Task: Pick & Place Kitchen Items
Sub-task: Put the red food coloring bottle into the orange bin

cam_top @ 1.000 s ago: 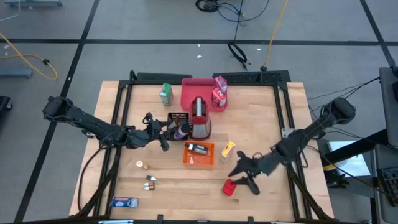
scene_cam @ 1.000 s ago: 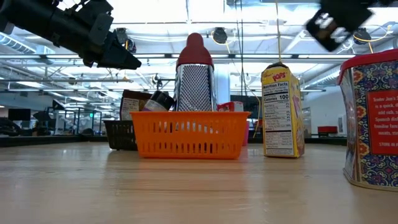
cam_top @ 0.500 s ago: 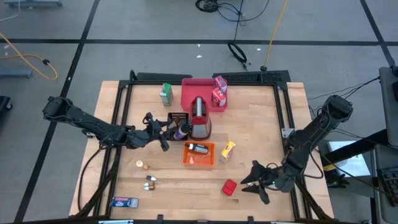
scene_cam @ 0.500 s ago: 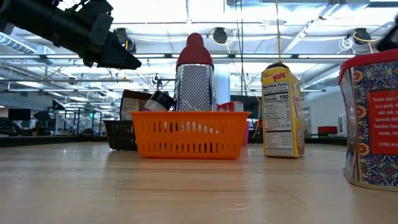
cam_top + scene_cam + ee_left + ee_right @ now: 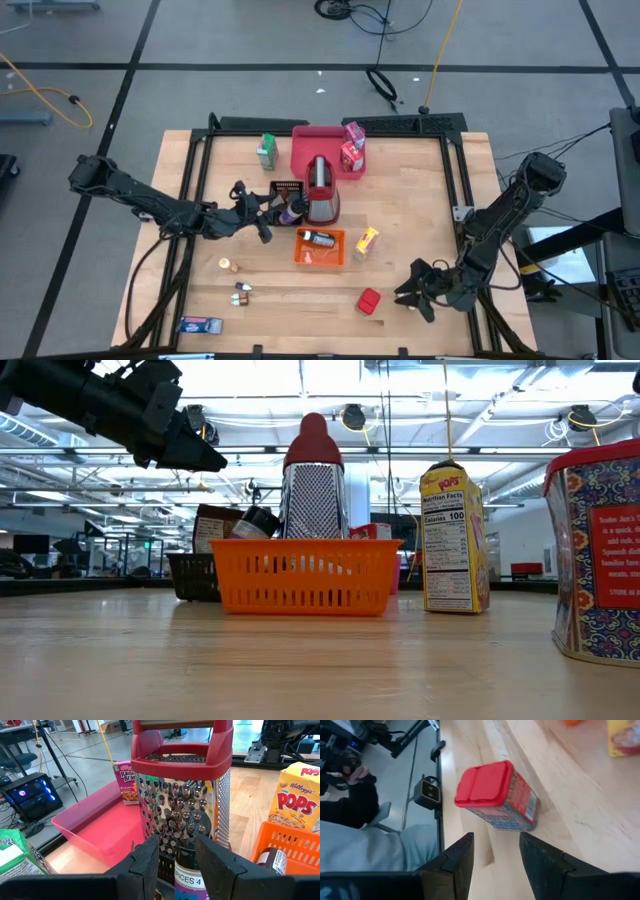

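My right gripper (image 5: 408, 292) is open near the table's near right corner, a little to the right of the red-lidded box (image 5: 369, 301). That box stands upright on the wood ahead of the fingers (image 5: 496, 795). My left gripper (image 5: 262, 218) hovers open at the left of the black basket (image 5: 285, 191). In its wrist view a purple-labelled spice bottle (image 5: 187, 879) stands in that basket before the red-and-silver grater (image 5: 182, 795). A dark bottle (image 5: 318, 238) lies in the orange basket (image 5: 319, 257). The yellow carton stands beside it.
A green carton (image 5: 266, 150) stands at the far left. Pink and red cartons (image 5: 352, 147) stand in the pink tray (image 5: 305, 150). Tiny shakers (image 5: 230, 265) (image 5: 242, 292) and a blue carton (image 5: 200, 324) lie at the near left. A seated person (image 5: 375, 840) is beyond the table edge.
My right gripper has drawn back from the red-lidded box toward the table's right edge and left the low view. The box has stayed upright where it was. The left arm has kept still.
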You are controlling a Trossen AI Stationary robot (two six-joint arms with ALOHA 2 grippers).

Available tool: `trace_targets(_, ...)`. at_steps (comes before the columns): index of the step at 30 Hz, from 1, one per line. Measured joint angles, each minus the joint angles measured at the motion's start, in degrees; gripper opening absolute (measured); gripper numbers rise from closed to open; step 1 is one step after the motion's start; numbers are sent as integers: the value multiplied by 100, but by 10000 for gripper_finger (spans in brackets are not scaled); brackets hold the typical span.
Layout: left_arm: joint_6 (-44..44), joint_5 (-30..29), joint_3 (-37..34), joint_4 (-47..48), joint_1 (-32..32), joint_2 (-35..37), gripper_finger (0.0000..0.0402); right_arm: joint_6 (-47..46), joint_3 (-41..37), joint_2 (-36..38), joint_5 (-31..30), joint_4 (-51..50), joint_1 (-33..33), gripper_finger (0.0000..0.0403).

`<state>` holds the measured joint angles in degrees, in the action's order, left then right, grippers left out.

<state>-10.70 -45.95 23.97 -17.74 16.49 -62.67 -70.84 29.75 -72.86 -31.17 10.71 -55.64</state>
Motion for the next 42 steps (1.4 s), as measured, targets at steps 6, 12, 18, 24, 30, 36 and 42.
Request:
trace_targets(6, 0, 1, 0, 0, -1, 0, 132, -494, -69, -117, 141, -243, 0, 150)
trace_targets(12, -2, 0, 0, 0, -1, 0, 131, -808, -69, -333, 289, -201, 4, 150)
trace_targets(18, -2, 1, 0, -1, -2, 0, 131, -835, -73, -349, 431, -263, 46, 150)
trace_targets(24, -2, 0, 0, -1, -2, 0, 132, -516, -73, -348, 459, -261, 229, 150)
trace_targets(30, -2, 0, 0, 0, -2, 0, 131, -805, -73, -348, 750, -609, 282, 150)
trace_targets(36, -2, 0, 0, 0, -2, 0, 131, -912, -72, -374, 864, -546, 280, 150)
trace_targets(42, -2, 0, 0, 4, 0, 0, 131, -1051, -71, -639, 906, -523, 284, 150)
